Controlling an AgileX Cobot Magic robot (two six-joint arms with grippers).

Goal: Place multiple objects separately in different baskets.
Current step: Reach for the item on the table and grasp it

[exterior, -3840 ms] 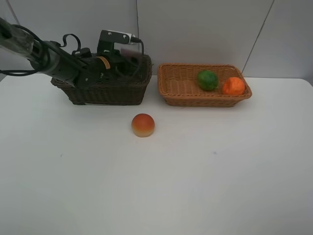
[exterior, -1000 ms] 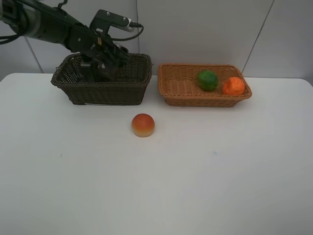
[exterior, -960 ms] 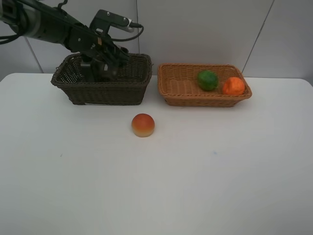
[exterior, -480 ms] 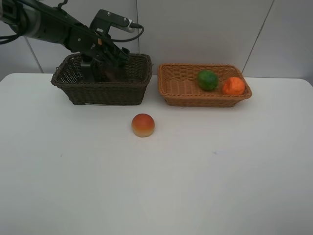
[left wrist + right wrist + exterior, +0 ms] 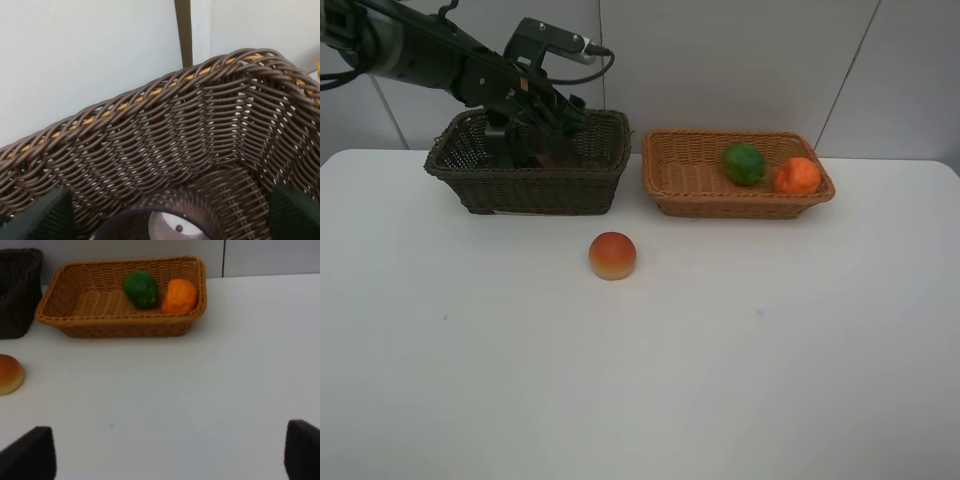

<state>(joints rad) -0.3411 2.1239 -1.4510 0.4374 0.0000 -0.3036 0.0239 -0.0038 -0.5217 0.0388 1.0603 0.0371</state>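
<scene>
Now the left gripper (image 5: pixel 552 120) hangs over the dark basket (image 5: pixel 528 178) at the desk's (image 5: pixel 640 380) far left edge, its jaws spread wide and holding nothing; a dark see-through cup (image 5: pixel 172 227) sits below it inside; the light basket (image 5: pixel 737 188) just beside holds the green fruit (image 5: pixel 745 163) and the orange (image 5: pixel 798 176); the peach (image 5: pixel 612 255) lies alone nearer the middle; the right gripper (image 5: pixel 170 460) stands wide open over bare desk.

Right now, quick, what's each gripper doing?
Left gripper: open, holding nothing, over the dark basket.
Right gripper: open, empty, above the table.
</scene>
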